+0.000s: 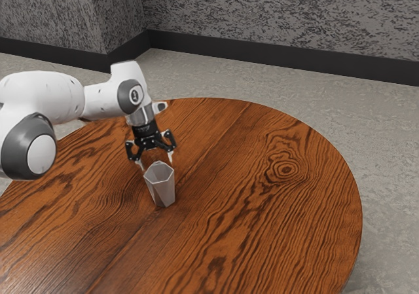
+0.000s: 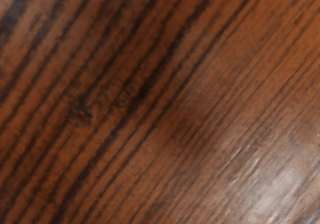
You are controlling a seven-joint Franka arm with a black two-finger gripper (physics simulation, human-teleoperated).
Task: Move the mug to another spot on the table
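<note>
A grey faceted mug [image 1: 160, 184] with no visible handle stands upright on the round wooden table [image 1: 275, 196], left of its middle in the exterior view. My black gripper [image 1: 154, 161] hangs just above and slightly behind the mug's rim, fingers spread wide, open and holding nothing. The fingertips [image 1: 139, 163] reach about rim height and do not touch the mug. In the wrist view the wood grain of the table [image 2: 150, 104] lies close under my hand.
The table's curved edge [image 1: 350, 196] runs down the exterior view's right, with speckled floor [image 1: 380, 124] beyond. Bare wood stretches to the exterior view's right and front of the mug. A dark baseboard and grey walls stand far behind.
</note>
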